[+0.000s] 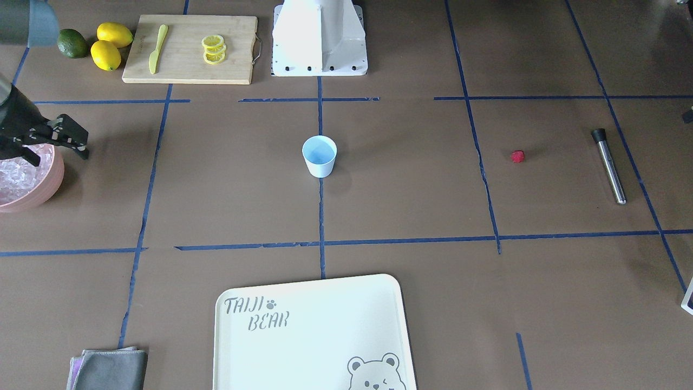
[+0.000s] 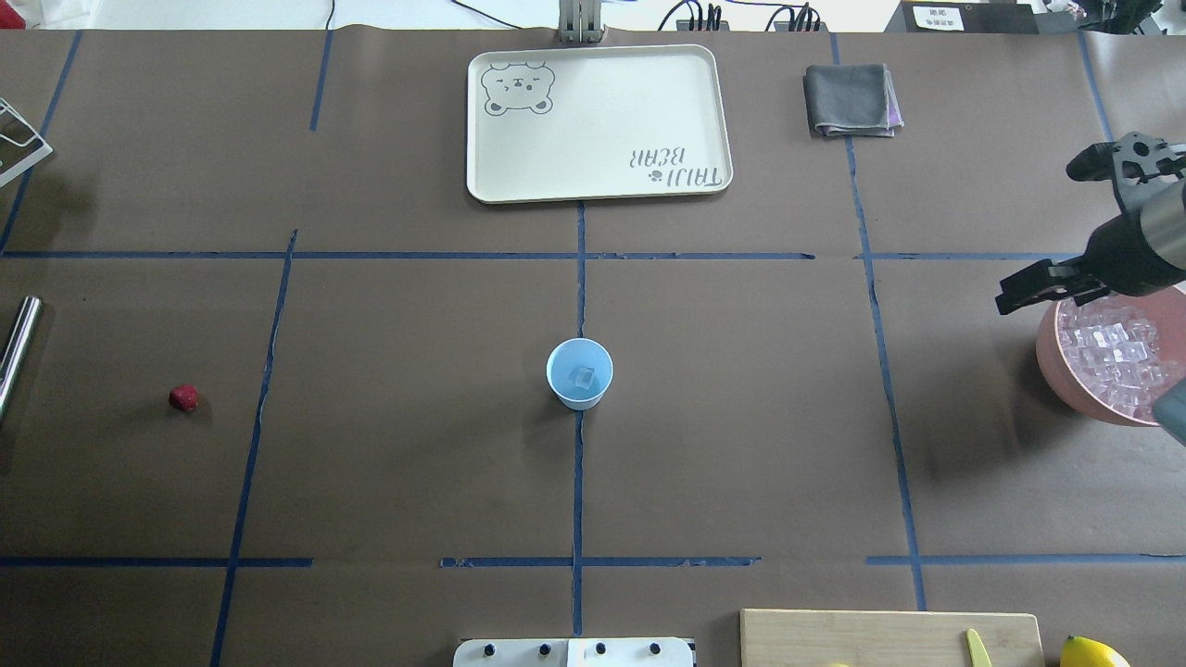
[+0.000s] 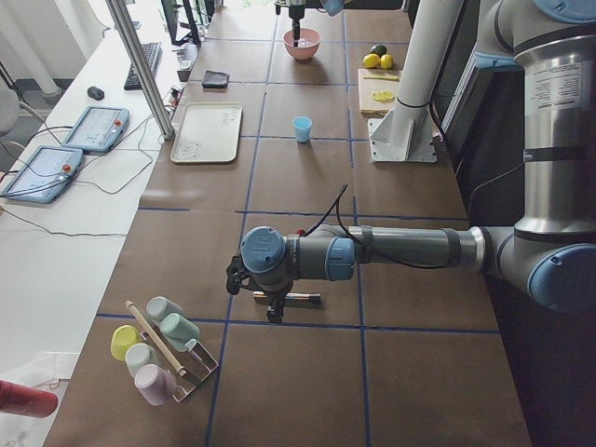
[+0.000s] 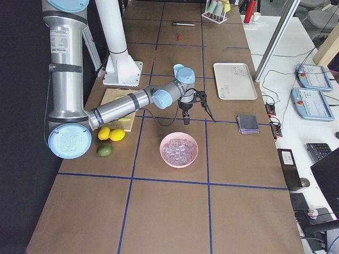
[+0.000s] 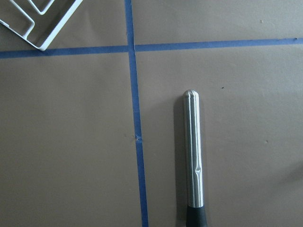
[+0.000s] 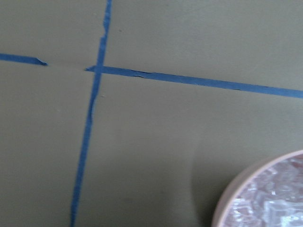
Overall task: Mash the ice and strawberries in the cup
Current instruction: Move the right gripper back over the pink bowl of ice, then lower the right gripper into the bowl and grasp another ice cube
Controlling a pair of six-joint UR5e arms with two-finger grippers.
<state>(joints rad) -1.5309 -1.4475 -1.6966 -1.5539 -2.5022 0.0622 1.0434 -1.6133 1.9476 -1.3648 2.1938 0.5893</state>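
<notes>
I am reading the table from the overhead camera, left to right. At the far left edge is a corner of a white wire rack [image 2: 20, 141]. Below it a metal rod with a black end [image 2: 18, 350] lies flat on the brown paper. My left gripper [image 3: 272, 307] hangs well above that rod. It shows only in the side view, with its fingers apart. The left wrist camera looks straight down on the rod.

Just right of the rod, apart from it, the small red strawberry [image 2: 183, 398] sits alone on the paper.

At the table's centre, on a blue tape line, the light-blue cup [image 2: 554, 367] stands upright. One clear ice cube [image 2: 583, 377] lies in its bottom.

Beyond the cup is a cream tray [image 2: 602, 120] with a bear print. A folded grey cloth [image 2: 851, 100] lies to its right.

At the right edge, my right gripper [image 2: 1042, 296] hovers at the far left rim of a pink bowl [image 2: 1052, 371]. Its fingers are spread apart and hold nothing. The bowl is heaped with ice cubes [image 2: 1112, 357].

At bottom right are a wooden cutting board [image 2: 889, 639], a yellow knife [image 2: 977, 648] and a lemon [image 2: 1093, 653].
</notes>
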